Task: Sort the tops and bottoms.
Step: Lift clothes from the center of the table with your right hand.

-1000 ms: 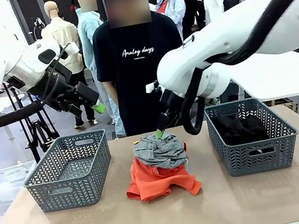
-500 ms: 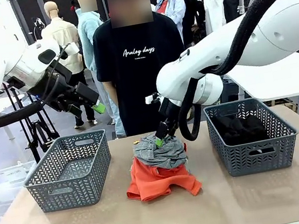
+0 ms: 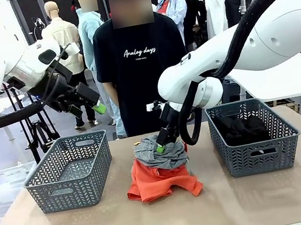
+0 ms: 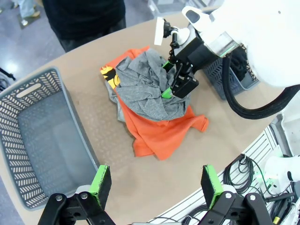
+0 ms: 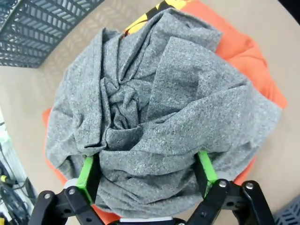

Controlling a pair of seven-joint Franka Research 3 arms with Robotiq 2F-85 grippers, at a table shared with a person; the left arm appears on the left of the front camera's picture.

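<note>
A mottled grey top [image 3: 160, 152] lies crumpled on an orange T-shirt [image 3: 157, 184] with a yellow print [image 4: 108, 75] at the table's centre. My right gripper [image 3: 161, 145] is down on the pile, open. In the right wrist view its green pads [image 5: 86, 169] stand wide apart on either side of the grey top [image 5: 154, 112], pressed into the fabric. The black bottoms [image 3: 240, 126] lie in the right basket [image 3: 257, 155]. My left gripper [image 3: 88, 107] hangs open and empty high above the left basket [image 3: 71, 173]; from its wrist view it [image 4: 155, 183] looks down on the pile [image 4: 150, 93].
A person in a black T-shirt with white lettering [image 3: 140, 62] stands at the far edge behind the pile. The left basket [image 4: 37, 136] holds nothing. Bare tabletop [image 3: 175, 219] stretches in front of the pile to the near edge.
My right gripper has come down and a little to the left, from just above the grey top into its folds. The left arm has not moved.
</note>
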